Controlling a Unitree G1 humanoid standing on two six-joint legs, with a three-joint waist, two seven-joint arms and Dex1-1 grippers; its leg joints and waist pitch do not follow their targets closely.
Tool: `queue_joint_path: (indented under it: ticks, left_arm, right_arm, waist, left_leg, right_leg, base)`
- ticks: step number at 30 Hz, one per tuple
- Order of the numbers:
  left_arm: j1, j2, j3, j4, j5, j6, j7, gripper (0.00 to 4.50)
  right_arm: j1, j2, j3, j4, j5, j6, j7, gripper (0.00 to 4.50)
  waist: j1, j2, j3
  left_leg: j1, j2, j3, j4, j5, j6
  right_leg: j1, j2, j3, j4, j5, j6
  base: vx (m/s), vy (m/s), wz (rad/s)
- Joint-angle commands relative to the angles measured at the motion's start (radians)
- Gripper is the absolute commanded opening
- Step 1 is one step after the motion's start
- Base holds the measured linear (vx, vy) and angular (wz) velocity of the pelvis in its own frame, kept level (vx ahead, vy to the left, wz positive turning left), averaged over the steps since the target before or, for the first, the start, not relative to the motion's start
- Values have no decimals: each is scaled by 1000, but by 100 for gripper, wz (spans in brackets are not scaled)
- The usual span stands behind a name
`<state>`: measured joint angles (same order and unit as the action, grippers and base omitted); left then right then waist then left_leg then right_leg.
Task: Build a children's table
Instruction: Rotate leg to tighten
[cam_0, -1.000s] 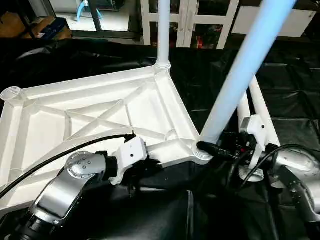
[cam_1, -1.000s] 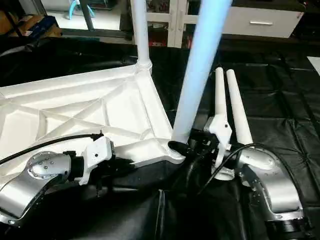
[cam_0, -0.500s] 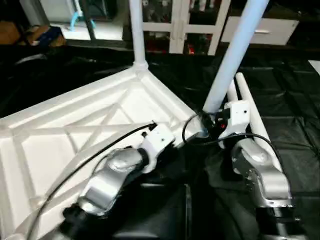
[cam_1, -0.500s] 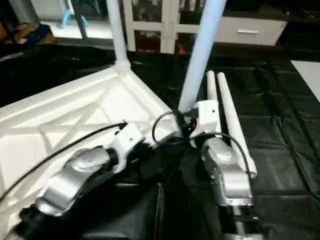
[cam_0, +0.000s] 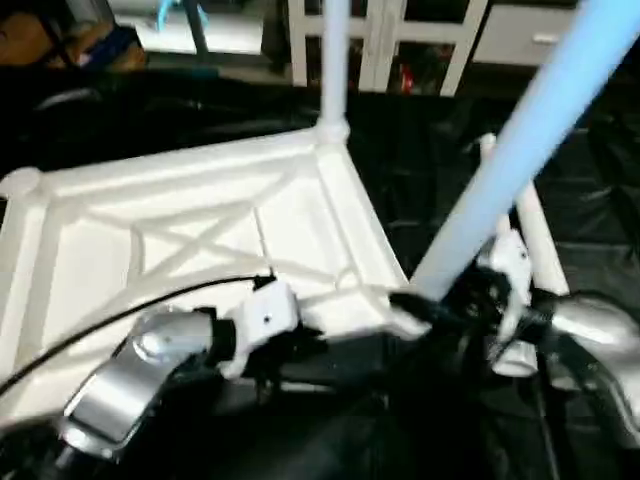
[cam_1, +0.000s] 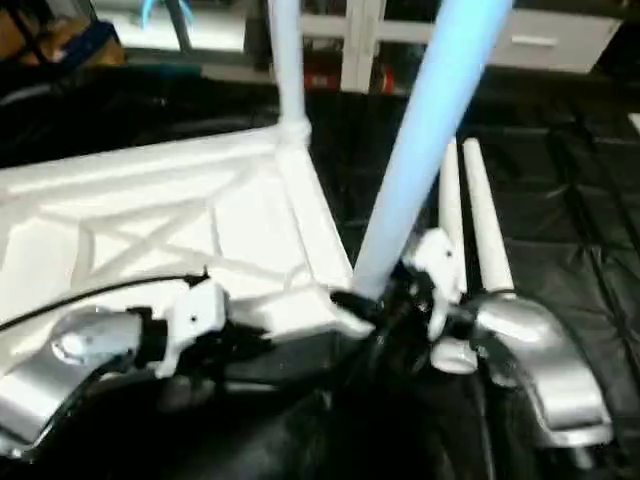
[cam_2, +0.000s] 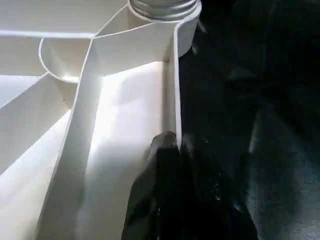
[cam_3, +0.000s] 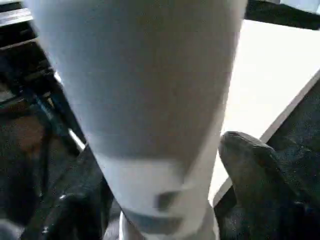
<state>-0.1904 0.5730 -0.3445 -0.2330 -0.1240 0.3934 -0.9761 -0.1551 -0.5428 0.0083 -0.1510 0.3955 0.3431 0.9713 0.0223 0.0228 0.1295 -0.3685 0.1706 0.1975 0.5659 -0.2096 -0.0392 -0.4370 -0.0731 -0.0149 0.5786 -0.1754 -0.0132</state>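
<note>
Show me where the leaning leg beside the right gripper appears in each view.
Left eye: leaning leg rises from the near corner socket of the tabletop, right of centre.
Right eye: same, about centre.
Left wrist: likely its ridged base, in that socket.
Right wrist: close up, at the right gripper.
Shared landmark: that socket.

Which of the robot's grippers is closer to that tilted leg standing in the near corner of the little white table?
The right. The right gripper sits at the base of the tilted leg, fingers either side. The left gripper pinches the tabletop rim, further along that edge.
</note>
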Motion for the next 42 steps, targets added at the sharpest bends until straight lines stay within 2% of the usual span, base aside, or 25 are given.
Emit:
queue_joint_path:
  ticks: [1, 2, 6, 8, 10, 13, 16, 19, 22, 23, 26, 27, 28, 29, 30, 31, 32, 34, 35, 37, 38, 39, 40, 41, 42]
  left_arm:
    - [33, 21, -38, 46, 24, 14, -42, 0]
    - [26, 16, -38, 52, 26, 11, -40, 0]
    - [20, 16, -51, 56, 24, 5, -35, 0]
    - [22, 21, -55, 55, 20, 2, -33, 0]
    - [23, 21, -55, 55, 19, 0, -35, 0]
    - [25, 22, -54, 55, 18, -2, -37, 0]
    - [27, 23, -53, 55, 17, -4, -38, 0]
    - [26, 18, -54, 54, 15, 2, -31, 0]
    - [21, -5, -54, 52, 15, 27, -2, 0]
    - [11, -49, -54, 55, 19, 71, 50, 0]
    - [-14, -150, -61, 76, 47, 162, 172, 0]
    - [-23, -198, -64, 93, 60, 189, 224, 0]
    - [-29, -228, -66, 105, 67, 205, 256, 0]
    - [-31, -236, -65, 110, 70, 209, 266, 0]
    - [-58, -332, -66, 163, 100, 247, 371, 0]
    - [-67, -360, -70, 179, 109, 256, 397, 0]
    - [-84, -413, -86, 201, 122, 265, 434, 0]
    - [-89, -429, -96, 203, 124, 264, 436, 0]
    - [-86, -425, -100, 189, 120, 268, 420, 0]
    - [-78, -410, -103, 166, 119, 276, 402, 0]
    - [-60, -343, -95, 149, 112, 230, 346, 0]
    - [-60, -343, -95, 149, 112, 230, 346, 0]
    - [-46, -289, -89, 140, 105, 177, 293, 0]
    - [-27, -225, -78, 124, 96, 130, 223, 0]
    - [-20, -206, -74, 118, 92, 113, 199, 0]
  right_arm:
    - [3, -20, -44, -4, -6, -27, 6, 324]
    - [-1, -15, -44, -3, -6, -33, 0, 324]
    - [-1, -1, -31, -7, 19, -18, 0, 310]
    - [1, 3, -30, -5, 37, -9, 1, 289]
    - [3, 5, -27, -2, 37, -10, 6, 283]
    - [5, 7, -26, 2, 37, -10, 3, 249]
    - [5, 16, -29, 17, 30, -7, -23, 230]
    - [9, 27, -30, 22, 25, 6, -53, 204]
    - [11, 49, -24, 36, -1, 27, -120, 198]
    - [11, 90, -16, 58, -49, 54, -221, 197]
    - [-1, 208, -34, 111, -111, 139, -456, 195]
    - [-9, 261, -47, 142, -129, 163, -548, 195]
    - [-14, 294, -55, 163, -140, 176, -603, 195]
    - [-15, 301, -55, 167, -141, 176, -610, 194]
    - [-27, 386, -34, 222, -155, 163, -689, 194]
    - [-31, 413, -23, 241, -160, 157, -710, 194]
    - [-42, 472, 16, 267, -171, 148, -736, 194]
    - [-47, 494, 36, 270, -176, 148, -738, 194]
    - [-52, 489, 62, 257, -195, 140, -719, 194]
    - [-58, 476, 85, 236, -217, 129, -699, 194]
    - [-50, 416, 89, 190, -181, 90, -585, 229]
    - [-50, 416, 89, 190, -181, 90, -585, 249]
    - [-42, 367, 82, 159, -160, 63, -511, 263]
    - [-33, 311, 61, 126, -137, 36, -429, 264]
    - [-30, 293, 52, 116, -128, 29, -403, 264]
  waist:
    - [0, -5, -50]
    - [3, -4, -46]
    - [3, -4, -45]
    - [3, -3, -46]
    - [3, -4, -49]
    - [3, -4, -50]
    - [3, -6, -49]
    - [2, -5, -47]
    - [0, -5, -44]
    - [-2, -5, -44]
    - [-10, -4, -30]
    - [-18, -2, -19]
    - [-22, -6, -20]
    - [-23, -4, -22]
    - [-26, -4, -24]
    - [-28, -2, -21]
    - [-31, -6, -17]
    - [-36, -5, -13]
    - [-41, -6, -13]
    - [-43, -6, -17]
    - [-43, -4, -23]
    - [-43, -4, -23]
    - [-44, -4, -27]
    - [-35, -3, -36]
    - [-33, -9, -35]
  left_leg:
    - [16, 54, -16, -48, 13, 199]
    - [20, 56, -14, -53, -41, 168]
    - [21, 55, -14, -58, -98, 119]
    - [20, 55, -15, -58, -92, 113]
    - [19, 53, -15, -55, -66, 119]
    - [16, 52, -15, -52, -34, 138]
    - [15, 52, -15, -52, -45, 141]
    - [15, 53, -16, -54, -71, 129]
    - [15, 53, -16, -57, -98, 107]
    - [16, 53, -15, -57, -112, 93]
    - [14, 52, -18, -69, -189, 41]
    - [19, 50, -21, -77, -268, 6]
    - [26, 47, -32, -79, -328, -26]
    - [28, 47, -35, -81, -346, -34]
    - [28, 48, -36, -83, -354, -37]
    - [32, 45, -35, -83, -380, -41]
    - [37, 41, -39, -85, -426, -48]
    - [43, 39, -46, -88, -481, -54]
    - [46, 38, -53, -94, -525, -56]
    - [47, 38, -59, -98, -549, -53]
    - [37, 37, -65, -102, -518, -41]
    - [37, 37, -65, -102, -518, -41]
    - [26, 40, -66, -105, -477, -28]
    - [22, 44, -58, -99, -386, 0]
    - [22, 46, -54, -98, -367, 14]
  right_leg:
    - [62, -51, 28, -31, 98, -306]
    - [60, -52, 30, -40, -3, -299]
    - [59, -53, 34, -48, -93, -273]
    - [59, -52, 34, -47, -82, -268]
    - [61, -50, 34, -42, -37, -271]
    - [62, -50, 33, -36, 18, -281]
    - [62, -51, 33, -39, -6, -281]
    - [60, -52, 33, -43, -55, -274]
    - [58, -52, 34, -48, -102, -264]
    - [56, -51, 34, -49, -125, -260]
    - [53, -54, 35, -65, -281, -220]
    - [42, -52, 32, -80, -422, -187]
    - [43, -56, 31, -86, -530, -144]
    - [43, -57, 30, -88, -555, -127]
    - [41, -58, 32, -93, -556, -105]
    - [30, -54, 32, -102, -570, -92]
    - [24, -53, 29, -110, -636, -66]
    - [23, -52, 23, -117, -691, -36]
    - [26, -50, 17, -121, -701, -16]
    - [29, -49, 19, -123, -652, -13]
    - [39, -53, 22, -116, -589, -26]
    - [39, -53, 22, -116, -589, -26]
    - [51, -54, 26, -107, -511, -43]
    - [55, -54, 32, -98, -365, -84]
    - [57, -54, 33, -99, -338, -99]
  base:
    - [0, 0, 0]
    - [0, 0, 0]
    - [0, 0, 0]
    - [0, 0, 0]
    - [0, 0, 0]
    - [0, 0, 0]
    - [0, 0, 0]
    - [0, 0, 0]
    - [0, 0, 0]
    - [0, 0, 0]
    - [0, 0, 0]
    - [0, 0, 0]
    - [-50, 20, -5]
    - [-50, 20, -5]
    - [0, 0, 0]
    - [0, 0, 0]
    - [0, 0, 0]
    - [0, 0, 0]
    - [0, 0, 0]
    - [0, 0, 0]
    - [0, 0, 0]
    - [0, 0, 0]
    - [0, 0, 0]
    - [0, 0, 0]
    - [0, 0, 0]
